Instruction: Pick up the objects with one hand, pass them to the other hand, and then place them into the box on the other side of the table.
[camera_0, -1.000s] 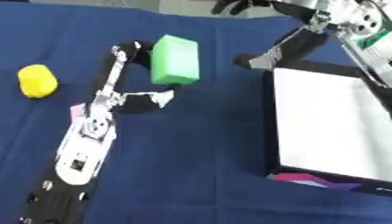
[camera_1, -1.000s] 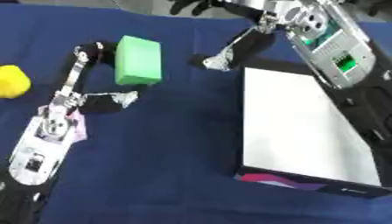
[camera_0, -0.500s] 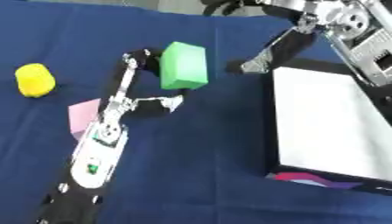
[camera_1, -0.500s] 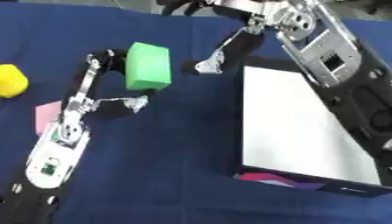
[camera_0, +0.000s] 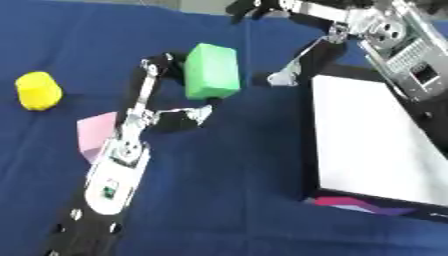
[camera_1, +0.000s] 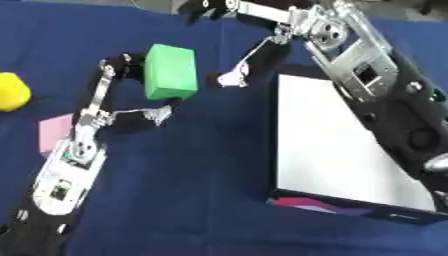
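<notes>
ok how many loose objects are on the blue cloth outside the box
3: a green block in the left robot hand, a yellow cylinder far left, a pink block partly hidden behind the left arm.

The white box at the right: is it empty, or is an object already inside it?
Empty, as far as visible: the box shows only bare white interior. The green block is outside it, in the left hand.

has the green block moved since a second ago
Not really. The green block, gripped by the left hand, has hardly shifted toward the white box on the right; the gap between them is about the same, and so is the distance to the yellow object.
</notes>
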